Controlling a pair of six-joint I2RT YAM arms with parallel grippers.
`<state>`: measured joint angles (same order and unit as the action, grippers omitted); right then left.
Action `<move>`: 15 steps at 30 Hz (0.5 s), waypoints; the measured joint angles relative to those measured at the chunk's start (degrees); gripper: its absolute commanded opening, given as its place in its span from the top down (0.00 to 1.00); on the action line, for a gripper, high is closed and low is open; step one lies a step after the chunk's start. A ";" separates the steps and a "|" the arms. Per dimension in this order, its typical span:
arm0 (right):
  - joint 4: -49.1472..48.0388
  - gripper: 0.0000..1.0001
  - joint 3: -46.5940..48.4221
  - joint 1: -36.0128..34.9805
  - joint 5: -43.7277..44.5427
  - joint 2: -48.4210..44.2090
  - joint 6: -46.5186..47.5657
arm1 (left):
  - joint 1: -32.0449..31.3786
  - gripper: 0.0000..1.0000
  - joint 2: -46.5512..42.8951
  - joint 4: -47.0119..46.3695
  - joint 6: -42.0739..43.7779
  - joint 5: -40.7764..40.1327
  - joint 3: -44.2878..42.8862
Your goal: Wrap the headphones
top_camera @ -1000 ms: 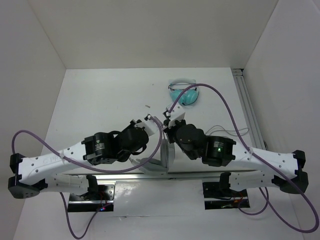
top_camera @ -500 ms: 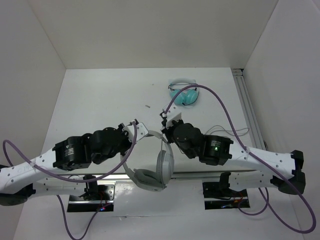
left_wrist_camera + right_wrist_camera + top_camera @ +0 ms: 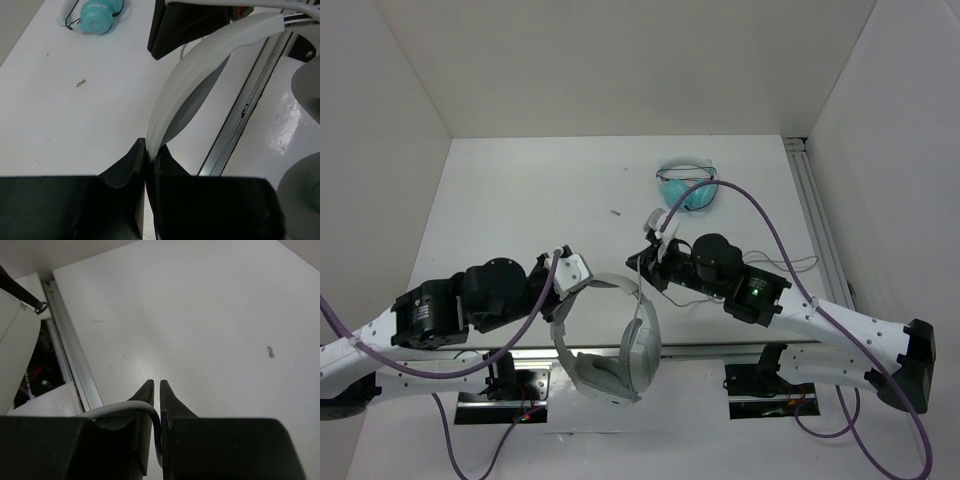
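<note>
Light-grey over-ear headphones, headband clamped in the left claw, have just swung clear above the white counter, near edge, the right claw seemingly nipping their thin grey cable, so winding can begin.

A white desk sits boxed in by plain white walls at the back and on both sides. An aluminium rail runs along its right edge. The light is soft and even, and a small dark speck marks the surface.

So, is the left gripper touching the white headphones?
Touching. The left wrist view shows the left gripper shut on the headphones, with the headband's edge pinched between both fingertips.
</note>
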<state>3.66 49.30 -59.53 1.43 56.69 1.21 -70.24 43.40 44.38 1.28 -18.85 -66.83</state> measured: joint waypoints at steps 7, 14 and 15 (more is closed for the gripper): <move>-10.71 0.68 -1.22 1.55 -12.50 7.08 -1.77 | -0.81 1.00 -0.33 -3.26 -0.70 3.37 -0.13; -22.23 0.56 -8.26 2.10 -16.92 12.15 -6.54 | -1.55 1.00 -1.11 -6.49 -4.85 0.39 -0.35; -23.39 0.56 -9.03 2.10 -17.22 12.55 -7.26 | -1.57 1.00 -1.14 -6.67 -5.51 -0.70 -0.52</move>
<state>-19.73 40.27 -57.43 -15.79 69.23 -6.04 -71.81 42.26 37.71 -4.23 -19.55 -67.35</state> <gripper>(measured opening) 0.434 0.165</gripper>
